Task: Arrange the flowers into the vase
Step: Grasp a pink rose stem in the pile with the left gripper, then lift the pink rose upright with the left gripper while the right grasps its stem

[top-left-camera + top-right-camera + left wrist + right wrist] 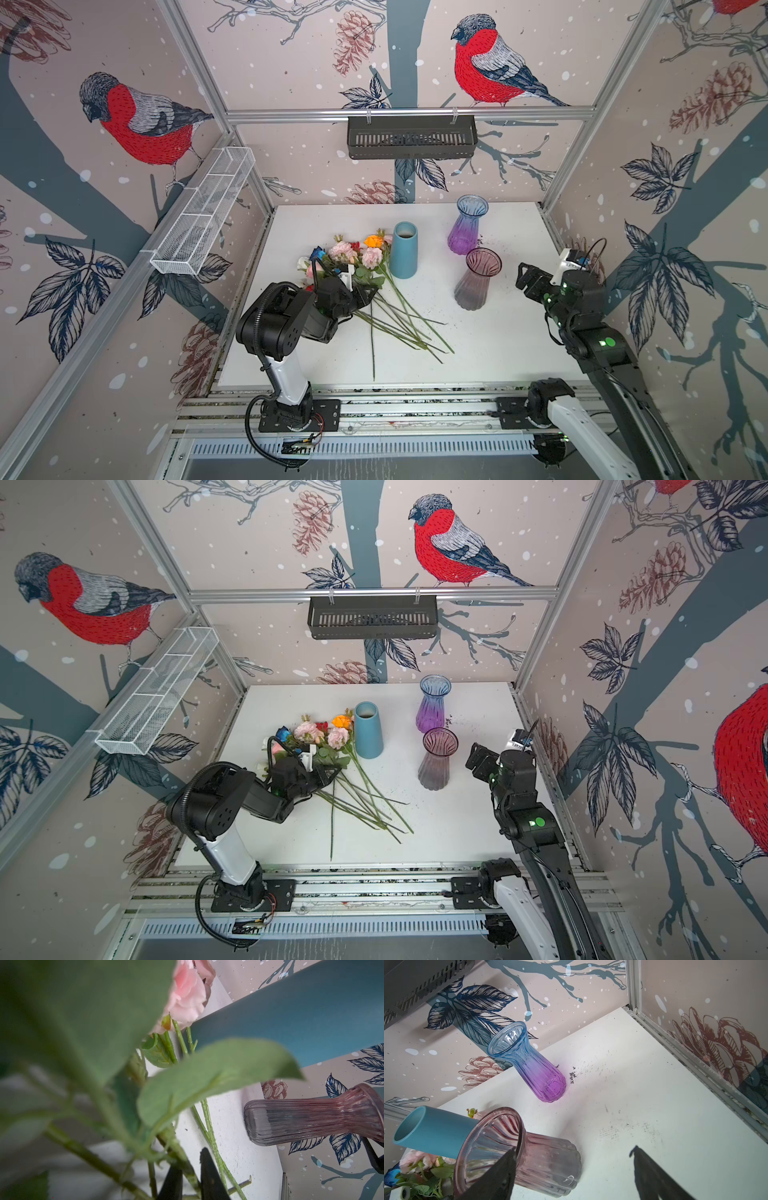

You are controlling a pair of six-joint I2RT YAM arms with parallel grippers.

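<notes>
The flowers (353,255) (320,733) lie in a bunch on the white table, heads towards the back, green stems (399,320) fanned towards the front. My left gripper (368,296) (328,773) (191,1159) is low over the bunch, shut on one green stem (187,1167) just below the leaves; a pink head (187,999) shows beyond. Three vases stand upright and empty: a teal cone vase (404,251) (291,1022) beside the heads, a blue-purple glass vase (467,226) (529,1064) behind, and a pink-grey glass vase (476,280) (546,1157). My right gripper (524,274) (575,1148) hangs open and empty, right of the pink-grey vase.
A white wire basket (203,216) hangs on the left wall and a black slotted basket (411,137) on the back rail. Dark crumbs (572,1076) lie by the blue-purple vase. Bare table (498,340) spreads at the front right.
</notes>
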